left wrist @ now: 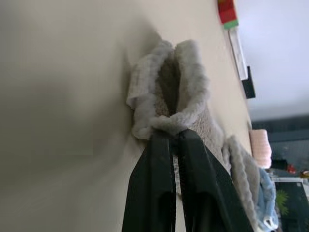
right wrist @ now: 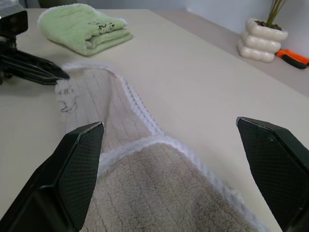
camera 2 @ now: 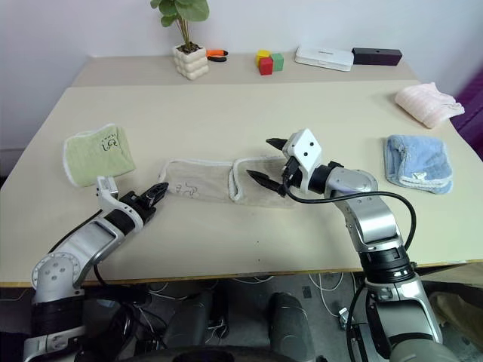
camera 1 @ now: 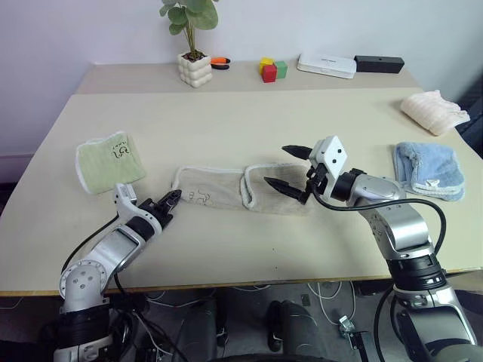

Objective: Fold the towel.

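Nearest the robot, the left tool (camera 1: 172,199) lies low over the worktop (camera 1: 249,121) at about eight o'clock in the head view, its two black fingers pinched tight together on the left end of the towel (camera 1: 226,190). In the left wrist view the fingertips (left wrist: 170,136) meet on the towel's white corded edge, and the cloth bunches up just past them.

The towel itself is a long beige strip lying flat near the middle of the worktop, running from nine o'clock to three o'clock, with a small dark logo near its left end and one part folded over on its right half.

At about three o'clock from the centre, the right tool (camera 1: 293,167) hangs above the towel's right end with its fingers spread wide apart and nothing between them; the right wrist view shows the folded cloth beneath the gap.

Further out, a green folded towel (camera 1: 110,161) rests at nine o'clock and a light blue towel (camera 1: 428,169) at three o'clock. A pink cloth (camera 1: 433,110) sits at two o'clock. At the far edge, around twelve o'clock, stand a potted plant (camera 1: 194,53), coloured blocks (camera 1: 272,70), a white box (camera 1: 326,65) and a black box (camera 1: 379,64).
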